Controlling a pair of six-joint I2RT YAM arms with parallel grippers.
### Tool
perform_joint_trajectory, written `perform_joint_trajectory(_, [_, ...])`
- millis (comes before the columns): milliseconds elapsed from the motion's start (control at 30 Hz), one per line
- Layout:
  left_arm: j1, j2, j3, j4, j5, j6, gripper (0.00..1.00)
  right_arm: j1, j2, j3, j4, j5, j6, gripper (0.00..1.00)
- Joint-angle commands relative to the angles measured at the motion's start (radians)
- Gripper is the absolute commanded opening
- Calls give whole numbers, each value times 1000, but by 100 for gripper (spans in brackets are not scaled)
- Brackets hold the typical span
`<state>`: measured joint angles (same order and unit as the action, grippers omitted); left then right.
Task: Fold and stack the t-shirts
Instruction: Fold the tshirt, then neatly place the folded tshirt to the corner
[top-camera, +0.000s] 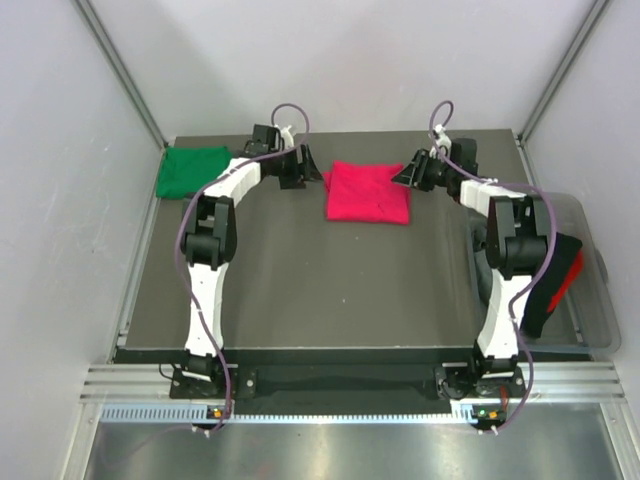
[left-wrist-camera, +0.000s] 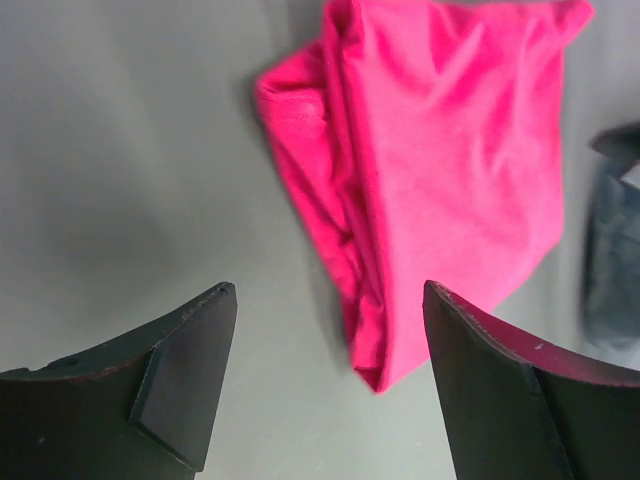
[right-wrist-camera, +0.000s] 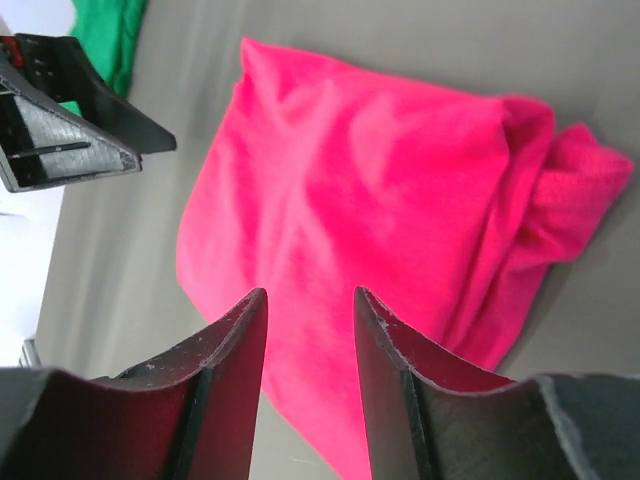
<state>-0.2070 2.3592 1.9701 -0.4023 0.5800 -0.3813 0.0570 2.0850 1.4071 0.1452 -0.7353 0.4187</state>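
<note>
Overhead, the green t-shirt (top-camera: 192, 171) lies folded well left of the pink t-shirt (top-camera: 368, 192) on the dark worktop (top-camera: 330, 290). Just left of the pink t-shirt hangs the left claw (left-wrist-camera: 328, 300), fingers wide apart, empty. Just right of it, the right claw (right-wrist-camera: 310, 300) stands narrowly parted, gripping nothing. Only the wrist views show the pink t-shirt's bunched, layered edges; the right wrist view cuts the green t-shirt to a sliver.

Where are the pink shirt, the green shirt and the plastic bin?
pink t-shirt (top-camera: 368, 192), top view, cloth centre.
green t-shirt (top-camera: 192, 171), top view, cloth centre.
clear plastic bin (top-camera: 598, 305), top view, right edge.
</note>
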Motion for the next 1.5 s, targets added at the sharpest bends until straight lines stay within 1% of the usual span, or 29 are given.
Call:
perform_joint_trajectory(0, [-12,77,33,115,179,-108,79,6,18,21,24,-22,-29,40])
perform_joint_trajectory(33, [-14,104,41,121,210,-116,79,7,27,23,22,-21,-31,40])
perform_joint_trajectory(233, [-35,192,87,126,245,-137,75,7,49,21,17,-16,-38,40])
perform_joint_trajectory(367, [-58,229,110,129,288,-152,65,9,63,21,17,-15,-37,40])
perform_joint_trajectory(400, [-63,233,108,134,294,-160,60,9,64,20,17,-13,-37,40])
perform_joint_trajectory(433, [-71,238,108,135,297,-162,58,9,66,20,17,-13,-38,39])
perform_joint_trajectory(600, [-94,233,110,148,307,-175,58,9,32,4,24,-16,-44,40])
perform_joint_trajectory(633, [-95,232,110,148,307,-179,57,9,21,-5,19,-16,-55,39])
perform_joint_trajectory(667, [-98,229,111,151,307,-179,53,9,9,-10,14,-16,-64,39])
perform_joint_trajectory(700, [-101,221,111,146,296,-173,49,9,-26,-17,8,-13,-73,39])
perform_joint_trajectory(733, [-103,213,108,135,281,-160,39,9,-49,-36,-10,-10,-101,39])
perform_joint_trajectory(767, [-104,203,105,108,267,-147,35,7,-75,-46,-24,-7,-116,39])
perform_joint_trajectory(800, [-103,183,105,86,255,-107,30,7,-138,-57,-39,-3,-138,39])
perform_joint_trajectory(833, [-101,169,105,63,218,-78,24,7,-172,-83,-73,11,-188,39])
perform_joint_trajectory(867, [-98,155,101,40,199,-52,21,7,-210,-98,-90,19,-210,39])
perform_joint_trajectory(900, [-89,128,96,-1,181,6,19,7,-282,-109,-114,27,-274,39])
perform_joint_trajectory(933, [-85,114,93,-30,134,40,18,7,-316,-123,-189,28,-308,39])
perform_joint_trajectory(967, [-78,95,85,-46,110,70,15,6,-350,-135,-222,33,-339,39])
perform_joint_trajectory(1000, [-66,60,73,-56,89,120,14,7,-423,-149,-254,40,-372,39])
perform_joint_trajectory(1033, [-59,48,70,-111,48,145,12,7,-463,-193,-291,65,-443,39])
perform_joint_trajectory(1067, [-46,40,78,-145,34,200,8,7,-503,-223,-305,80,-471,39])
perform_joint_trajectory(1100, [-39,26,97,-191,15,226,7,7,-587,-252,-314,112,-518,39])
perform_joint_trajectory(1133, [-31,22,105,-260,-8,251,5,7,-627,-307,-334,128,-538,39])
perform_joint_trajectory(1167, [-22,15,110,-295,-41,290,3,9,-663,-332,-346,143,-557,39])
perform_joint_trajectory(1200, [-3,5,118,-323,-60,309,0,7,-734,-356,-355,169,-583,39])
perform_joint_trajectory(1233, [7,-1,116,-373,-74,326,0,6,-768,-402,-375,177,-595,39])
perform_joint_trajectory(1333, [46,-21,116,-444,-147,407,0,7,-907,-492,-386,192,-623,39])
perform_joint_trajectory(1467, [96,-83,90,-498,-273,516,0,7,-1095,-602,-357,226,-627,40])
